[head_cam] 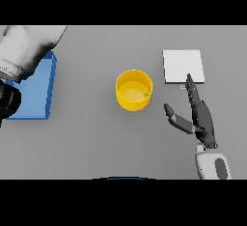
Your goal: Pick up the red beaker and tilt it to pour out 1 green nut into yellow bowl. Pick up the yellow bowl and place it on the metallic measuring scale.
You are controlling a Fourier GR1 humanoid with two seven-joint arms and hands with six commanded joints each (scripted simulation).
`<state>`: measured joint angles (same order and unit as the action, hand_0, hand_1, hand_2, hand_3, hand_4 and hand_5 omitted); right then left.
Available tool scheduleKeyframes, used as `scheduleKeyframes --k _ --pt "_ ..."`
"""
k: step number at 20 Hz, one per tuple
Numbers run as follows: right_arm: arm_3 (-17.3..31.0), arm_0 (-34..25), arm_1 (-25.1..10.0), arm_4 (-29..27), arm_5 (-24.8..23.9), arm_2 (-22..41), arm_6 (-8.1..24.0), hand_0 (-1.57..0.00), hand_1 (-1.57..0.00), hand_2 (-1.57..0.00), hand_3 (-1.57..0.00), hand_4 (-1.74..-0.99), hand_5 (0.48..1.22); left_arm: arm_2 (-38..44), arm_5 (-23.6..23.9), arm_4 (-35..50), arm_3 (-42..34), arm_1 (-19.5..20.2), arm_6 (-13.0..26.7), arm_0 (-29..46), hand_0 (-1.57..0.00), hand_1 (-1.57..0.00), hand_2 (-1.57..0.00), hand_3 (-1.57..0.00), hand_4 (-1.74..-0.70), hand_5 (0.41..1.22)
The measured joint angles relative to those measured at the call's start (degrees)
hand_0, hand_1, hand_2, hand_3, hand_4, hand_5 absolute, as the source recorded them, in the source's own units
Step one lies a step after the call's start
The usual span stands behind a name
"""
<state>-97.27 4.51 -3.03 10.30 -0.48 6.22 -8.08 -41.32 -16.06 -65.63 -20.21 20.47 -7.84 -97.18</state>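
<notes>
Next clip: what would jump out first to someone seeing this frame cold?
The yellow bowl stands out at the table's middle, with a small green nut lying inside near its right wall. To its right, the right hand is open, fingers straight and pointing toward the white metallic measuring scale just beyond. At far left, a blue tray lies partly covered by the robot's left arm; the red beaker is not visible.

I'm looking down at what reads as a bare lab bench: a plain grey table, a flat white scale with a small front panel, a blue tray, and a yellow bowl.
</notes>
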Motion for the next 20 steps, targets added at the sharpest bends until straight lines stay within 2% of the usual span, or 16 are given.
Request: scheduleKeyframes --k 3,6,8,10,13,16,20 --pt "1.08 -1.43 -0.33 -0.49 0.06 -0.54 1.24 0.00 0.00 0.00 0.00 -1.116 0.582 13.70 -1.17 11.77 5.77 5.61 3.36 0.32 -1.57 -1.57 -1.57 -1.52 -1.74 1.221" --pt "1.99 -2.17 -0.80 0.07 0.05 -0.45 0.39 0.00 0.00 0.00 0.00 -1.125 0.601 24.23 1.71 21.85 10.06 10.46 4.84 4.08 -1.57 -1.57 -1.57 -1.54 -1.74 1.221" --pt "2.73 -2.94 -1.02 1.20 -0.32 -0.09 1.19 0.00 0.00 0.00 0.00 -1.132 0.614 28.61 4.48 26.51 11.19 12.66 6.31 7.87 -1.57 -1.57 -1.57 -1.55 -1.74 1.221" --pt "2.41 -2.81 -1.47 0.81 0.28 -0.09 0.25 0.00 0.00 0.00 0.00 -1.138 0.626 31.02 7.83 29.59 11.82 13.49 11.49 12.37 -1.57 -1.57 -1.57 -1.56 -1.74 1.221" --pt "2.20 -2.18 -1.81 0.82 0.73 0.12 -0.27 0.00 0.00 0.00 0.00 -1.133 0.640 35.11 14.78 34.96 10.76 13.27 14.87 19.33 -1.57 -1.57 -1.57 -1.57 -1.74 1.221" --pt "2.28 -2.31 -1.84 0.68 1.15 0.35 -0.12 0.00 0.00 0.00 0.00 -1.129 0.659 39.50 17.88 40.26 9.08 13.60 19.39 24.32 -1.57 -1.57 -1.57 -1.57 -1.74 1.221" --pt "2.17 -1.69 -1.84 0.60 0.94 0.22 -0.23 0.00 0.00 0.00 0.00 -1.151 0.676 42.07 20.85 45.64 2.12 12.20 19.73 35.69 -1.57 -1.57 -1.57 -1.57 -1.74 1.221"
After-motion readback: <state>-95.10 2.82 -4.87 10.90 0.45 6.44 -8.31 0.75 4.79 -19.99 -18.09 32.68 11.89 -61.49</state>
